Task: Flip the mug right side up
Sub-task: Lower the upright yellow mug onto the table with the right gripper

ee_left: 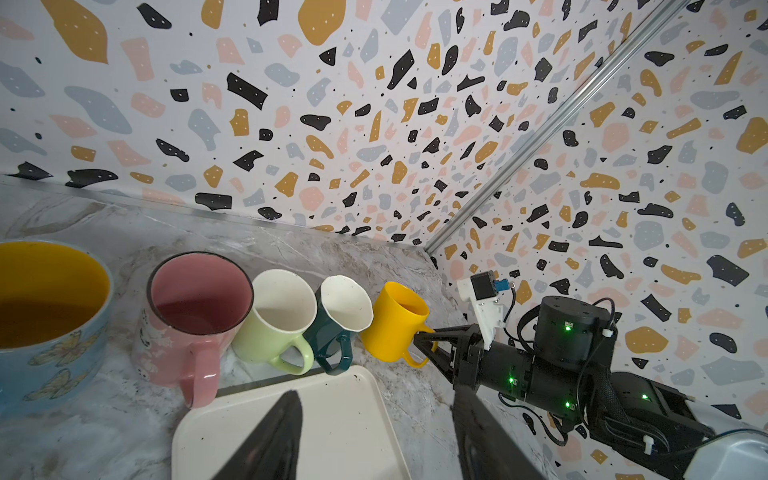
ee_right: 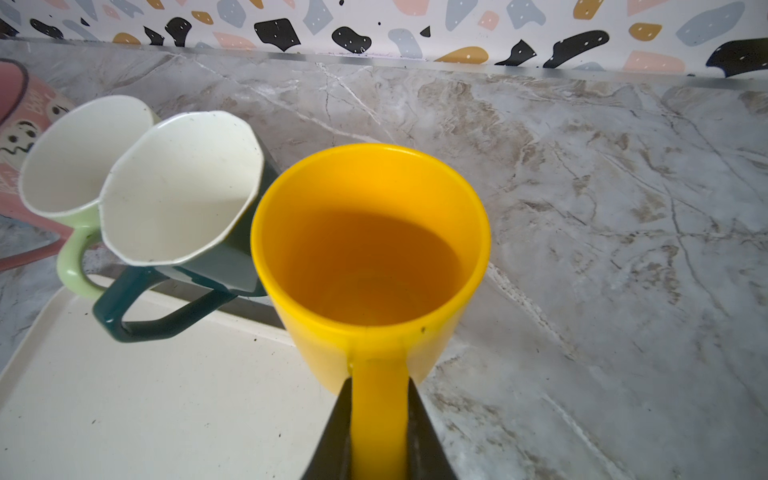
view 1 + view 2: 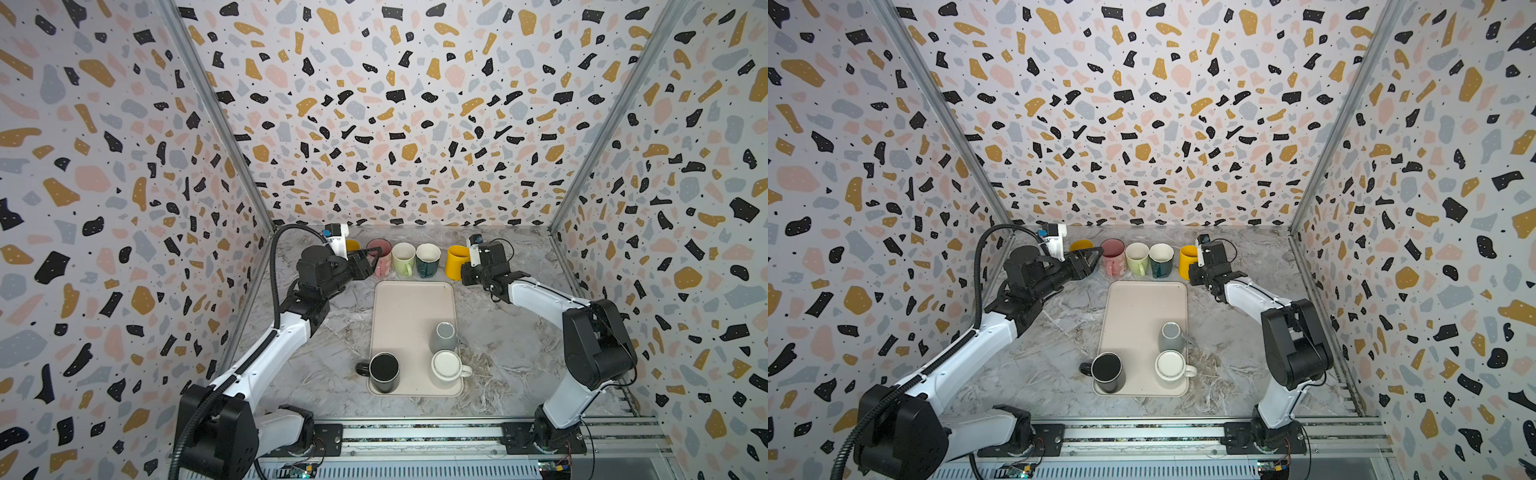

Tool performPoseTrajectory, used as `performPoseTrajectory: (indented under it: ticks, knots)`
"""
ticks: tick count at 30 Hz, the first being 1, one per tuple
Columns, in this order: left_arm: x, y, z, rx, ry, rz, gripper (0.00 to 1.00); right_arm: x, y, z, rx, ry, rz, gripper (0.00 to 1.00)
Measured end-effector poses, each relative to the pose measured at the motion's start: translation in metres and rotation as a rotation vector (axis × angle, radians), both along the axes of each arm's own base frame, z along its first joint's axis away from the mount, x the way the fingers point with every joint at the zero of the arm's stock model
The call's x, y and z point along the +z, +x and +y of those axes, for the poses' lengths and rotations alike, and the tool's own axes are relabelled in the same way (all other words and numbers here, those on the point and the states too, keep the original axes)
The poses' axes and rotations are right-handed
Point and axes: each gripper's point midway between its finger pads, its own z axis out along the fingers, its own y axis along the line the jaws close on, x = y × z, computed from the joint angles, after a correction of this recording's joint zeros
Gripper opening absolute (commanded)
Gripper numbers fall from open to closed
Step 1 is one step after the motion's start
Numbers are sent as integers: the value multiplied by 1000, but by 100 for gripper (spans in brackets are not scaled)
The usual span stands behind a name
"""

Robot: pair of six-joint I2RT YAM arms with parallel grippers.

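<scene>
The yellow mug (image 2: 370, 249) is seen upright at the right end of the back row, just beyond the tray (image 3: 399, 299), its handle (image 2: 376, 365) clamped by the right gripper (image 2: 379, 395), while the left gripper (image 1: 376, 403) is held with jaws apart, empty, near the pink mug (image 1: 195, 316).

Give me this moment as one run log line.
right gripper: shut on yellow mug handle, mug upright | left gripper: open, empty, near pink mug | tray: grey mug, black mug, white mug
</scene>
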Motion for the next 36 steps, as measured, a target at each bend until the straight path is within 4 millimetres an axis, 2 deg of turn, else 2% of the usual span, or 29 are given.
performPoseTrajectory:
  ticks: [10, 16, 22, 36]
  knots:
    - [-11, -2, 1, -6, -32, 30, 61, -9, 10, 8, 5, 8, -22, 0]
    - [-7, -1, 2, -6, -49, 20, 61, -15, 11, 12, 8, -8, -27, 0]
    - [-10, -2, 3, -3, -52, 27, 61, -22, 12, 16, 13, -35, -33, 0]
    - [-13, -1, 5, 4, -56, 36, 61, -30, 17, 12, -17, -60, -44, 0]
